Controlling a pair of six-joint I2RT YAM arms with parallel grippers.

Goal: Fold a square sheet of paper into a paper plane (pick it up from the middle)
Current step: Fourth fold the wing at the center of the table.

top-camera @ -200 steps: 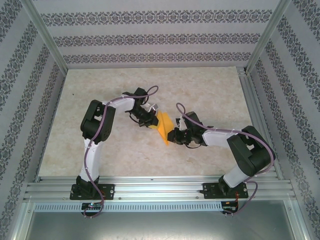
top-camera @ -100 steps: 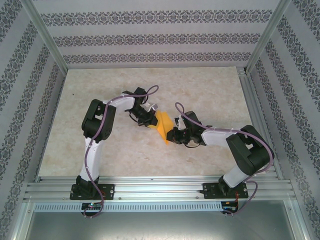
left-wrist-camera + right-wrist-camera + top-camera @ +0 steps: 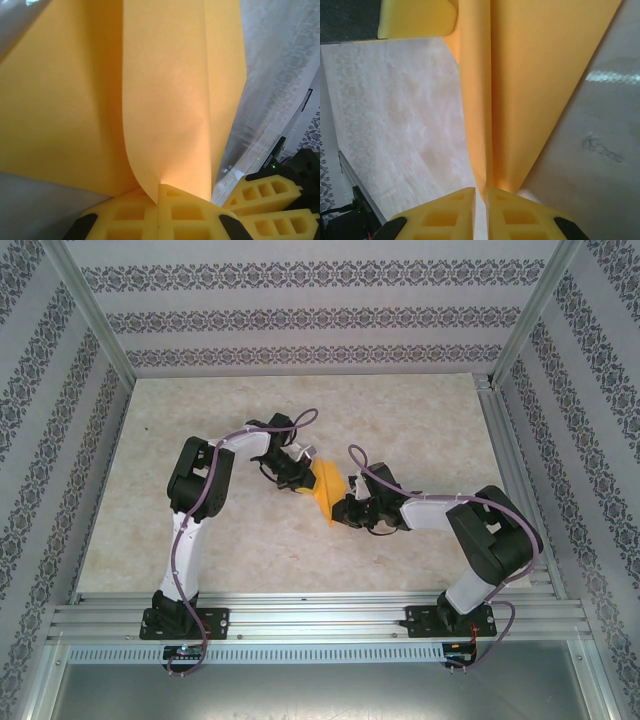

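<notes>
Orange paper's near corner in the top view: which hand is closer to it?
Right. The right hand has its fingers slightly apart at the orange paper just beside that near corner; the left hand pinches its opposite edge, closer to the far end.

A: Entry one: what differs from a second ago?
B: Right hand (image 3: 343, 512): shifted slightly leftward, closer to the left hand (image 3: 300, 480). Its forearm and elbow shift the same way.
A: Entry two?
B: Sheet of paper (image 3: 324, 492): near tip drawn a little leftward with that hand, and a touch farther from the arms' bases.
A: Entry three, left arm?
B: Upper link leans a trace rightward; change barely visible from above.
</notes>
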